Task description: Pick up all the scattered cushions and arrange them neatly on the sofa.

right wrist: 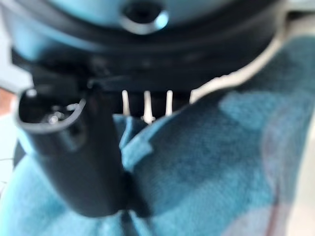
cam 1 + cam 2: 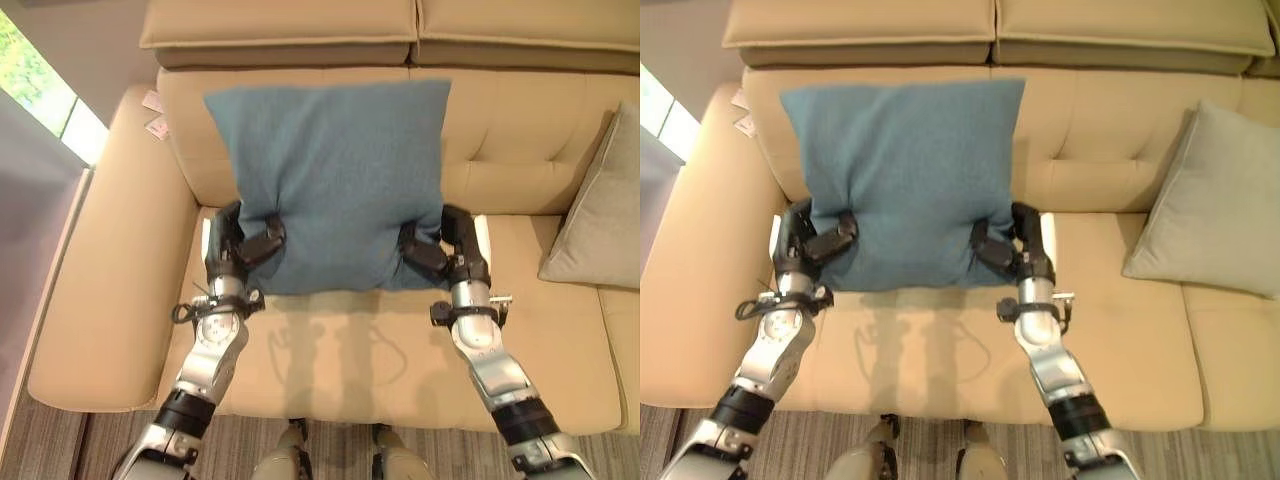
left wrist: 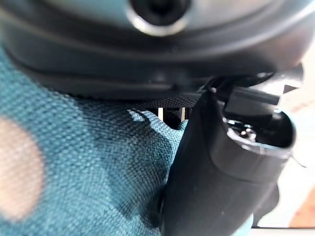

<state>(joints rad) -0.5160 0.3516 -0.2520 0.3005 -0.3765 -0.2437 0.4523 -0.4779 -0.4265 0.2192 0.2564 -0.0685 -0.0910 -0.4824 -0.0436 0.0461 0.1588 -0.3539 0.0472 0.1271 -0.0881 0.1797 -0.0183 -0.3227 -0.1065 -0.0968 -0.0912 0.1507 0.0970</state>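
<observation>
Blue cushion [image 2: 335, 180] held upright in the air in front of the sofa [image 2: 520, 150] backrest, lower edge above the seat | my left hand [image 2: 245, 245] pinches its lower left corner, thumb pressed into the fabric | my right hand [image 2: 435, 250] pinches its lower right corner | grey cushion [image 2: 1215, 205] leaning on the backrest, well apart on my right
</observation>
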